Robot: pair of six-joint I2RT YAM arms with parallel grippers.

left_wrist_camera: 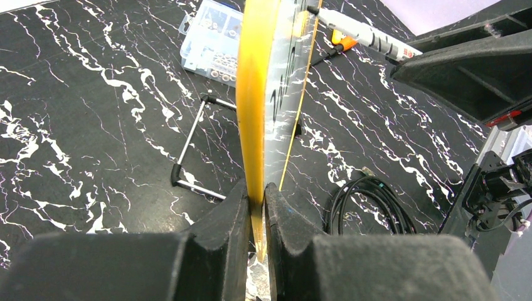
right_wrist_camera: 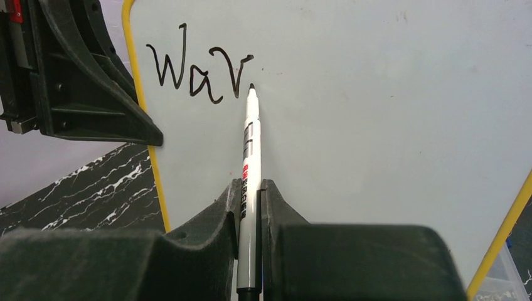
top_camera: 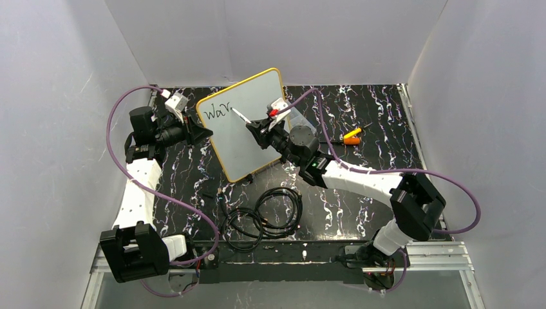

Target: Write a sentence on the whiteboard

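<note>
The whiteboard (top_camera: 248,138) is clamped by the left gripper (left_wrist_camera: 256,199), braced for the marker (right_wrist_camera: 251,132) pinched in the right gripper (right_wrist_camera: 250,191), its tip seemingly touching.

The left arm (top_camera: 138,193) and right arm (top_camera: 360,177) have white shell links between blocky black joints. A purple cable (top_camera: 109,125) loops along each. The right gripper (right_wrist_camera: 251,188) has matt black, wedge-shaped fingers (right_wrist_camera: 201,232). A tiny green dot (top_camera: 313,163), perhaps a light, shows on the right arm.
</note>
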